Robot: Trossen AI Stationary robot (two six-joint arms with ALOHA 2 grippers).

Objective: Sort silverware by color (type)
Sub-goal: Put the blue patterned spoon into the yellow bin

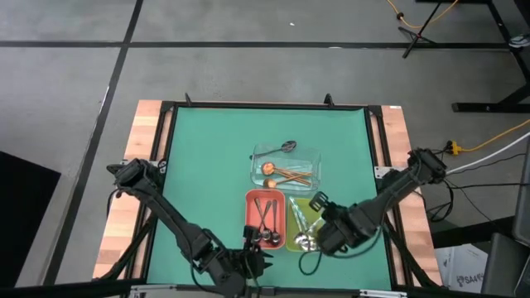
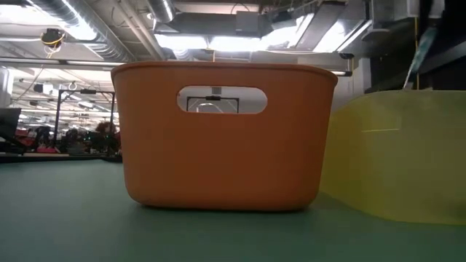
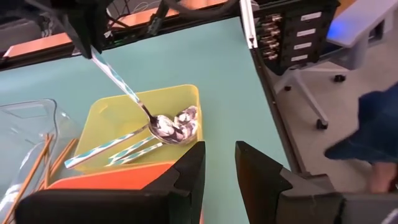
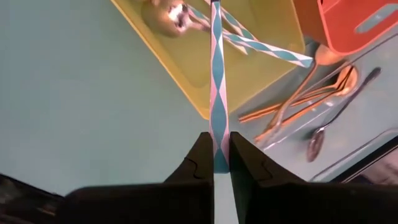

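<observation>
Jaws of the right gripper (image 4: 215, 163) are pressed together on the handle of a silver spoon (image 3: 163, 126), whose bowl dips into the yellow-green tray (image 1: 290, 228) just ahead of them. Jaws of the left gripper (image 3: 218, 163) stand slightly spread with nothing between them, at the near worktop edge, just beside the red tray.

Around them lies a grey concrete floor with dark seams, an orange cable and a metal stand leg at its far side. Beyond the right edge of the worktop an office chair base and a person's dark-blue sleeve show.

A green worktop (image 1: 207, 157) with a black frame and wooden side strips has open surface far from both sets of jaws and to their outer sides.

Next to the right jaws sits the red tray (image 1: 252, 201) with silver spoons (image 1: 265, 222). Farther from both sets of jaws, the clear tray (image 1: 313, 157) holds copper-gold pieces (image 1: 290, 174), with one dark spoon (image 1: 282, 147) at its far rim. More silver pieces (image 3: 130, 148) lie in the yellow-green tray under the held spoon.
</observation>
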